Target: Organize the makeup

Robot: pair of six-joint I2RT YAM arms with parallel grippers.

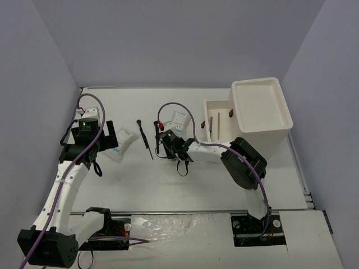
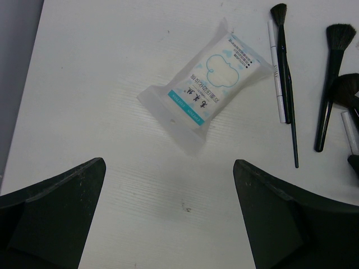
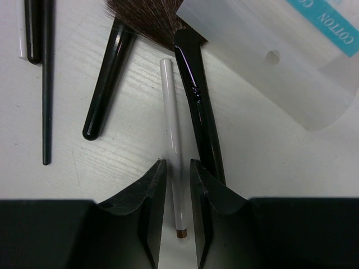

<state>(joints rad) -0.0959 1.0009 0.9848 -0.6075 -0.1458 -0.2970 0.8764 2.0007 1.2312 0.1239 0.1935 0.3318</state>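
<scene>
My right gripper (image 3: 178,167) is down at the table and closing on a thin white pencil (image 3: 171,117) with a brown tip, which still lies flat. Black brush handles (image 3: 200,112) (image 3: 106,89) lie on either side of it. A white packet with blue print (image 3: 280,50) lies just beyond. In the top view the right gripper (image 1: 163,143) sits among this cluster. My left gripper (image 2: 168,207) is open and empty above bare table. The other white packet (image 2: 210,84) lies ahead of it, with brushes (image 2: 287,89) to its right.
A big white box (image 1: 261,109) stands at the back right with an open drawer (image 1: 216,124) holding thin sticks. A thin black brush (image 1: 147,140) lies between the two arms. The left packet (image 1: 122,143) lies beside the left gripper (image 1: 106,147).
</scene>
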